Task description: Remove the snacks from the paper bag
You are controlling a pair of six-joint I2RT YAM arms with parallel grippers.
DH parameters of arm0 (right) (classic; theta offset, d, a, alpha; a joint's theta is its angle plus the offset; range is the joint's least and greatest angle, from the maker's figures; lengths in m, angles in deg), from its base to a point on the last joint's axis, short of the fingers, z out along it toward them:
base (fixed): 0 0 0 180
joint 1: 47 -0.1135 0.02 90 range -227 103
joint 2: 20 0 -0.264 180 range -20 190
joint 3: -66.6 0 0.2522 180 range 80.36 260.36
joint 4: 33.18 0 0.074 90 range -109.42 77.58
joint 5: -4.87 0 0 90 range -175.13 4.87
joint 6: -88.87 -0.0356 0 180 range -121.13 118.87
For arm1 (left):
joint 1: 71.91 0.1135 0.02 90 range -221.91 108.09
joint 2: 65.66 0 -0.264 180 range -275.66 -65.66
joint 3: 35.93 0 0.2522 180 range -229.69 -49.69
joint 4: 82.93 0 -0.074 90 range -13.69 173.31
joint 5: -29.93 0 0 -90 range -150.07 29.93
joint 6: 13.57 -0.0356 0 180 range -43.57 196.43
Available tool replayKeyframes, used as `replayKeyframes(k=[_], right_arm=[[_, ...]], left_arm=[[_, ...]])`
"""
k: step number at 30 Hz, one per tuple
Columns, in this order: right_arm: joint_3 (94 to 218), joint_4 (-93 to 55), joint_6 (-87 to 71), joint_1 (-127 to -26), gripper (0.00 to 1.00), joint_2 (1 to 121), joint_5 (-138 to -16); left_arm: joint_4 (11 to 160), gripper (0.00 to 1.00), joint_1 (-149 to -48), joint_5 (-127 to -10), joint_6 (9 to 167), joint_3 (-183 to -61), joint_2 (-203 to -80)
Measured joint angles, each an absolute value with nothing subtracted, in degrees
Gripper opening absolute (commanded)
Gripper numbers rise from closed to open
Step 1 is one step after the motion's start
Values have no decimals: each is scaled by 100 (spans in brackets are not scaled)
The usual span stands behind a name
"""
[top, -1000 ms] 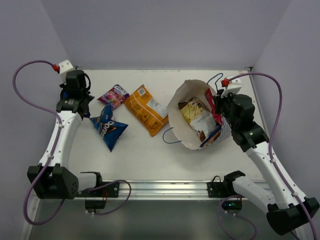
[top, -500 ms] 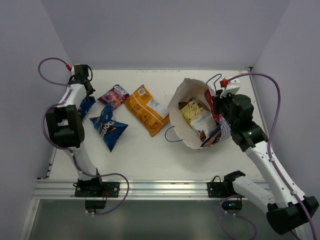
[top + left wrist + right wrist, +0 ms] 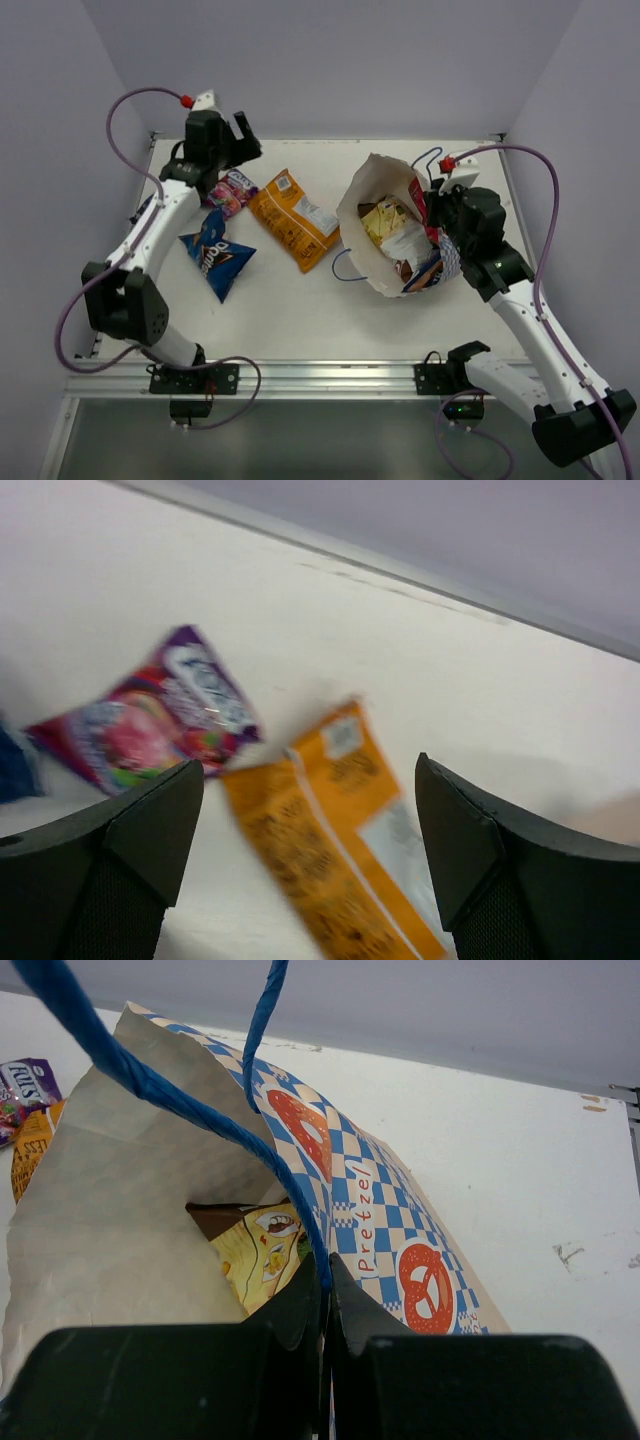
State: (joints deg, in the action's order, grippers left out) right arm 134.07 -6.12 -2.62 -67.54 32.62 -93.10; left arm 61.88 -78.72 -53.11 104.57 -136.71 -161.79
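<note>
The paper bag (image 3: 362, 205) lies open at the right, beige inside and blue-checked outside (image 3: 400, 1230). My right gripper (image 3: 328, 1278) is shut on its rim and blue cord handle. Inside show a yellow-and-brown packet (image 3: 262, 1252), a red one (image 3: 421, 205) and others. Out on the table lie a purple-pink packet (image 3: 228, 190), an orange packet (image 3: 292, 220) and a dark blue packet (image 3: 217, 255). My left gripper (image 3: 243, 138) hangs open above the far left of the table with nothing in it, the purple-pink packet (image 3: 160, 715) and orange packet (image 3: 330, 850) below it.
A sliver of another blue packet (image 3: 10, 770) shows at the left edge of the left wrist view. The table's back edge (image 3: 400, 570) meets the wall just beyond the left gripper. The bag's second cord handle (image 3: 345, 270) loops onto the table.
The left arm swung from the table's left edge to the back and rightward, and its gripper opened. The right arm and bag have not moved.
</note>
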Motion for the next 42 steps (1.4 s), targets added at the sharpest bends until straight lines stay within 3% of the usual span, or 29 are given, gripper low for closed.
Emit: replayKeyframes(k=[5, 10, 23, 34, 37, 42], right_arm=[[13440, -586, -258, -6754, 0, 3266, -9330], [13501, -516, -238, -6754, 0, 3295, -9441], [13799, -221, -247, -6754, 0, 3437, -9607], [13829, -118, -310, -6754, 0, 3386, -9557], [13829, -111, -321, -6745, 0, 3384, -9548], [13829, -63, -356, -6743, 0, 3358, -9522]], left_arm=[[6900, 87, -9751, -5888, 11202, -12784, -14632], [7565, 81, -11148, -6078, 11740, -12600, -14483], [8493, 80, -12621, -5953, 12387, -13317, -16944], [9060, 76, -12765, -5166, 12695, -14447, -18361], [9110, 61, -12765, -4985, 12704, -14777, -18658], [9178, 24, -12765, -4799, 12787, -15015, -18984]])
